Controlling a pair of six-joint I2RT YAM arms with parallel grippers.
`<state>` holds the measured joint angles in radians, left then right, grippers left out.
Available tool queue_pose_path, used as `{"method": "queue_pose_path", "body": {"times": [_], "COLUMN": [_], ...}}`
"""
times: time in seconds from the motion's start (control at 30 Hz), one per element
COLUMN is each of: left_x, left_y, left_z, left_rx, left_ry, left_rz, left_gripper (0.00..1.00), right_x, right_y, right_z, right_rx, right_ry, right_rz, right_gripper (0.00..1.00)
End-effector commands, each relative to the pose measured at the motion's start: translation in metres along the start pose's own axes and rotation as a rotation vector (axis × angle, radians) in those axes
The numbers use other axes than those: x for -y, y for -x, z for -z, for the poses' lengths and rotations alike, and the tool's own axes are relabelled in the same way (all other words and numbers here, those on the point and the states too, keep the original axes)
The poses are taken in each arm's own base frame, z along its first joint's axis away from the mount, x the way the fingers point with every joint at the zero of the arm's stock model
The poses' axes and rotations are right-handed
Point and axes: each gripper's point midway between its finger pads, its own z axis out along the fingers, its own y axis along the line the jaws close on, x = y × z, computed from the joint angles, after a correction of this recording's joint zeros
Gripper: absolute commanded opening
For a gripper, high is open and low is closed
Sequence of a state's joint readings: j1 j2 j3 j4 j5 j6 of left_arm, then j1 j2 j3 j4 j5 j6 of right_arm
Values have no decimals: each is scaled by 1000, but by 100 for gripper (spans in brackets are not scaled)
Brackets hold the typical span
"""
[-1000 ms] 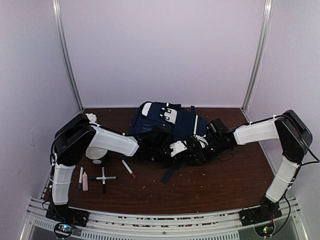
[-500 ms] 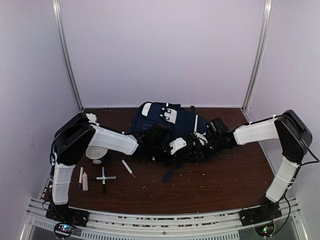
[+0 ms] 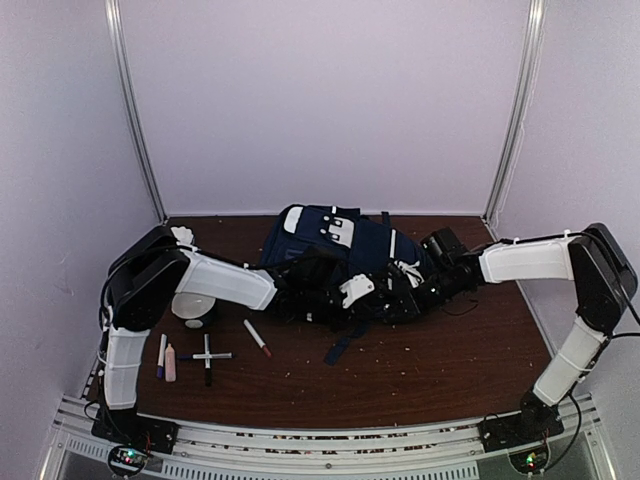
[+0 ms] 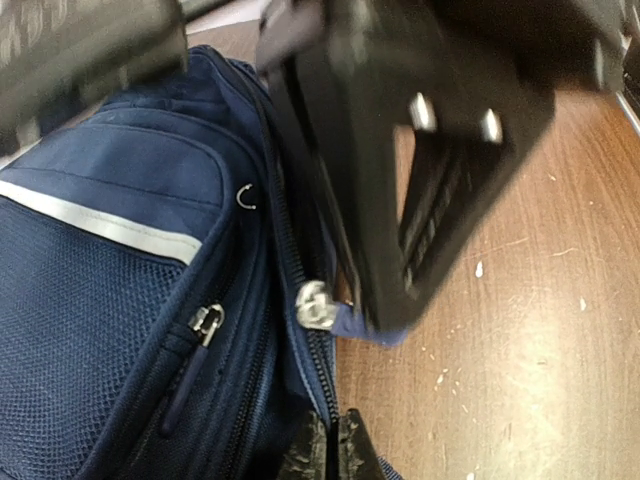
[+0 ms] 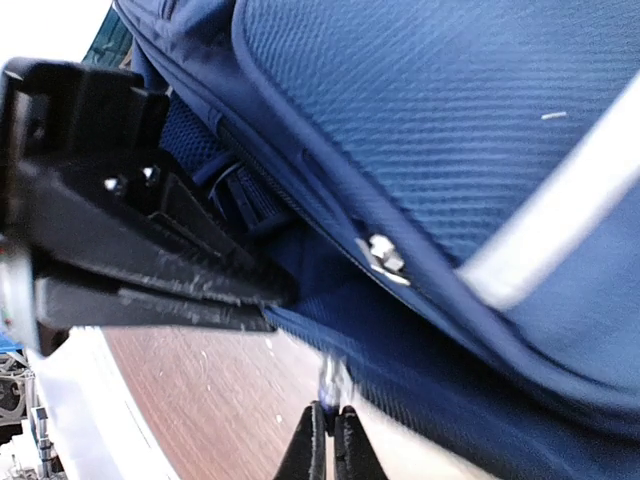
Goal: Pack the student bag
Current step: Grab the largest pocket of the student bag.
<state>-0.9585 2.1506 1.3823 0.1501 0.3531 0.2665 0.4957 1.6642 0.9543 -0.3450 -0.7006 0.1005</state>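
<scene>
The student bag (image 3: 335,240) lies flat at the middle of the table (image 3: 450,360), towards the back wall, with its long axis running about left to right. Both arms reach in to its near edge and meet there, almost nose to nose.

The left tool (image 4: 327,452) is clenched. It seems to pinch the fabric edge of the bag just beside the zipper line. The right tool (image 5: 328,447) is clenched as well, and a small metal zip pull (image 5: 331,378) sits between its tips, so I judge it is grasping this pull. The step in hand is probably to open the bag: one tool holds the cloth and the other draws the zip.

The relation that matters is this: the zipper runs along the edge of the bag, between the two tools, and the right tool is the nearer one to the pull. I think the pull should travel along this line, away from the left tool, and not upward.

For room, the table on the right of the bag is bare wood with only some crumbs. A dark strap (image 3: 336,350) hangs out at the front. Several pens (image 3: 207,356) lie well apart, at the left.
</scene>
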Motion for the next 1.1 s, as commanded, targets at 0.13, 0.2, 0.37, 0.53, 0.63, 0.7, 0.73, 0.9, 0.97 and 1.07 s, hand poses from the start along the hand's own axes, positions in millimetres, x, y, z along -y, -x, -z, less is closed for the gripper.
{"method": "queue_pose_path", "body": {"times": [0.13, 0.2, 0.37, 0.53, 0.63, 0.7, 0.73, 0.9, 0.97, 1.07], "left_x": [6, 5, 5, 6, 5, 1, 0, -6, -9, -15], "left_y": [33, 29, 25, 37, 53, 66, 73, 95, 101, 110], "left_z": [11, 12, 13, 14, 19, 23, 24, 28, 30, 36], "left_rx": [55, 37, 23, 67, 130, 188, 217, 311, 338, 384], "left_ry": [0, 10, 13, -5, -41, -62, -79, -151, -164, -175], "left_rz": [-87, -95, -98, -65, -4, 49, 76, 181, 207, 238], "left_gripper": [1, 1, 0, 0, 0, 0, 0, 0, 0, 0], "right_x": [33, 40, 38, 27, 25, 20, 16, 3, 2, 0], "right_y": [-4, -6, -3, 3, 8, 13, 15, 17, 17, 18], "right_z": [31, 34, 39, 42, 45, 46, 46, 40, 39, 37], "right_rx": [-48, -53, -35, 31, 70, 100, 107, 98, 93, 90], "right_ry": [-49, -54, -39, -72, -131, -149, -152, -206, -232, -254], "right_rz": [-54, -70, -63, 37, 103, 145, 166, 243, 260, 277], "right_gripper": [0, 0, 0, 8, 19, 26, 30, 33, 34, 35]}}
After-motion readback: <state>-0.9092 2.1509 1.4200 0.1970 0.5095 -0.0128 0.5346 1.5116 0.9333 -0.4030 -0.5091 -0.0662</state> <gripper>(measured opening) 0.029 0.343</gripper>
